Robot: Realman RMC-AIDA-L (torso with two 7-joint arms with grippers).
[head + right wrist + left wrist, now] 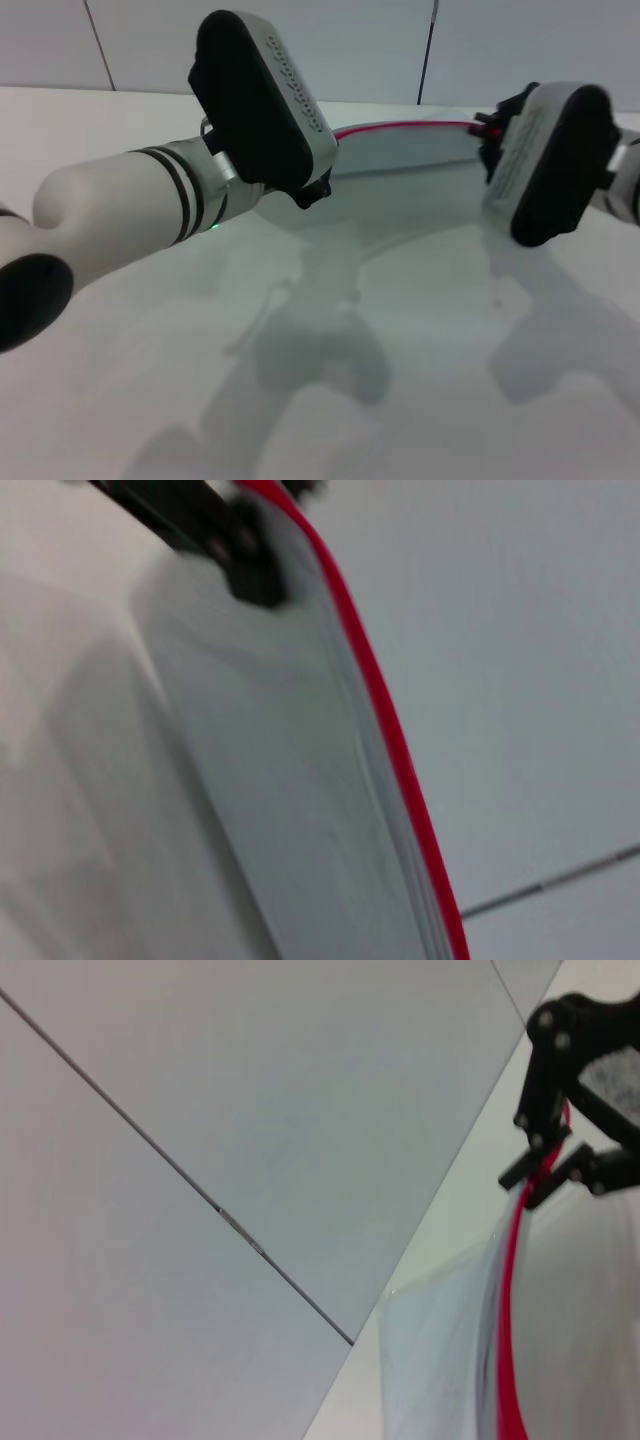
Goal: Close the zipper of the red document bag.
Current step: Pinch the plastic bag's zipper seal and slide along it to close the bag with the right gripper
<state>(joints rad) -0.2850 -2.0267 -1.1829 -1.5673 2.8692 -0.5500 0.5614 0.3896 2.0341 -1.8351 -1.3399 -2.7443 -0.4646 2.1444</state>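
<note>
Both grippers hold the red document bag up off the table: right gripper and left gripper fingers pinch the zipper. Keep it taut while sliding.

— Any writing, labels or numbers you can make out?

— None that I can read. My grippers carry some lettering that I can't make out, and the red document bag shows plain plastic with no print. The zipper is a bare red strip.

— And at twelve o'clock, on the wall?

— Only blank panels with seams, no sign or text.
</note>
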